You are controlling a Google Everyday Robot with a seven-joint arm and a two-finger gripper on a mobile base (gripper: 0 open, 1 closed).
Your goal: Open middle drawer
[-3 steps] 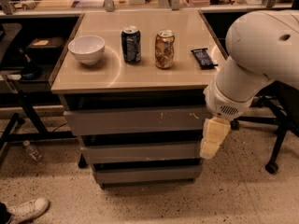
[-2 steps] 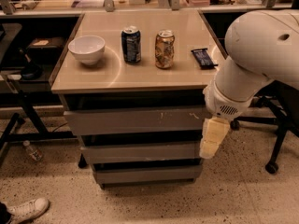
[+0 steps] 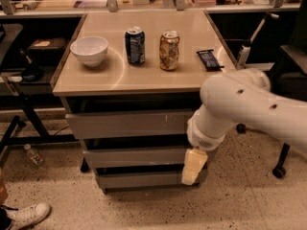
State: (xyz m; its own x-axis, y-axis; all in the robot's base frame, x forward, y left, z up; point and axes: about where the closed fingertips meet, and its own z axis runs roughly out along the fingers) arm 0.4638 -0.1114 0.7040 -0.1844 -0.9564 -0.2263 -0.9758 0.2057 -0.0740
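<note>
The middle drawer point(image 3: 136, 157) is the grey flat front between the taller scratched top front point(image 3: 129, 124) and the bottom front point(image 3: 139, 179) of the cabinet. It looks shut, with dark gaps above and below it. My gripper point(image 3: 194, 166), pale yellow, hangs from the white arm point(image 3: 249, 104) in front of the right end of the middle drawer front. Its tip reaches down over the bottom front. The arm hides the drawers' right ends.
On the tan cabinet top point(image 3: 144, 78) stand a white bowl point(image 3: 89, 50), a blue can point(image 3: 135, 45), a gold can point(image 3: 169, 50) and a dark snack bar point(image 3: 209, 59). A bottle point(image 3: 33, 155) and a shoe point(image 3: 26, 214) lie on the floor at left. A chair caster point(image 3: 278, 171) is at right.
The arm has swung left and down. The gripper went from beside the cabinet's right edge at top-drawer height to in front of the middle drawer's right end.
</note>
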